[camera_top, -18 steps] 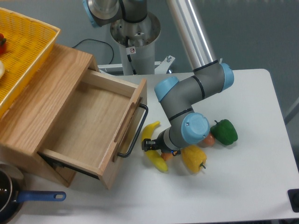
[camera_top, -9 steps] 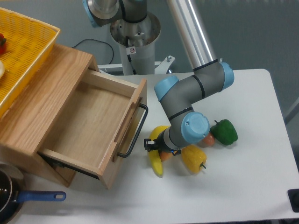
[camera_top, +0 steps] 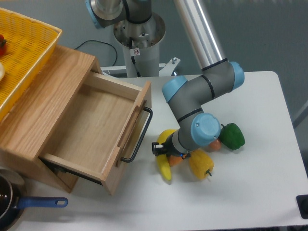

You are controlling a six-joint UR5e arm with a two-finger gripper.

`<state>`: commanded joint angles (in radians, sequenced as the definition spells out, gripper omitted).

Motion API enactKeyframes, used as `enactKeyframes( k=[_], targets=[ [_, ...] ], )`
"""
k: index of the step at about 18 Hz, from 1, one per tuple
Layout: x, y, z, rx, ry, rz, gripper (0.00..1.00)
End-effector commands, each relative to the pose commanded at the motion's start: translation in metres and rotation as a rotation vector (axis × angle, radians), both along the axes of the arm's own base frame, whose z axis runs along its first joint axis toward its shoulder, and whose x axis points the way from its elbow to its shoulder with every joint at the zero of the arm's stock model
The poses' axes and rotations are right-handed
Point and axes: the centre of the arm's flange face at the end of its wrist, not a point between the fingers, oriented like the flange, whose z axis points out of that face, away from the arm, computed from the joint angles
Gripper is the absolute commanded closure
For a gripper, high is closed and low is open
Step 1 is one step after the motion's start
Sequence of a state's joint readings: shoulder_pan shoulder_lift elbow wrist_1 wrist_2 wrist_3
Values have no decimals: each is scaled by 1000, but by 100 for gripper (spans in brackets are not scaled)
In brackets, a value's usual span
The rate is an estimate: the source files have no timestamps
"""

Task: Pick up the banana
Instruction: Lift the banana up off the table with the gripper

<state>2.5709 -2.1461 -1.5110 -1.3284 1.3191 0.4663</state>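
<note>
Banana [camera_top: 164, 166] on the white table [camera_top: 250, 192], just right of the open wooden drawer [camera_top: 91, 130] and its black handle [camera_top: 139, 137]; lower tip points toward the table's near edge, upper end tucked under the arm's wrist. Gripper [camera_top: 161, 149] low over the banana's middle, black fingers set on either side of it and apparently clamped on it; view too small to be certain of contact. Banana looks tilted, lower tip close to or on the table surface, cannot tell which. Yellow bell pepper [camera_top: 201, 164] just right of the banana, an orange piece [camera_top: 175, 160] between them. Green bell pepper [camera_top: 232, 135] farther right, a small orange-red item [camera_top: 215, 144] beside it. Yellow basket [camera_top: 21, 53] on top of the wooden cabinet, far left. Blue-handled pan [camera_top: 29, 203] at lower left.
</note>
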Motion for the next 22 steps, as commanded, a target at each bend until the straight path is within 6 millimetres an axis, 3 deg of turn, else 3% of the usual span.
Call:
enactKeyframes(
  k=[2, 14, 22],
  targets=[
    [-4, -5, 0, -11, 13, -21, 65],
    [-15, -11, 54, -54, 86, -94, 65],
    [-26, -32, 121, -31, 233, -297, 65]
  ],
)
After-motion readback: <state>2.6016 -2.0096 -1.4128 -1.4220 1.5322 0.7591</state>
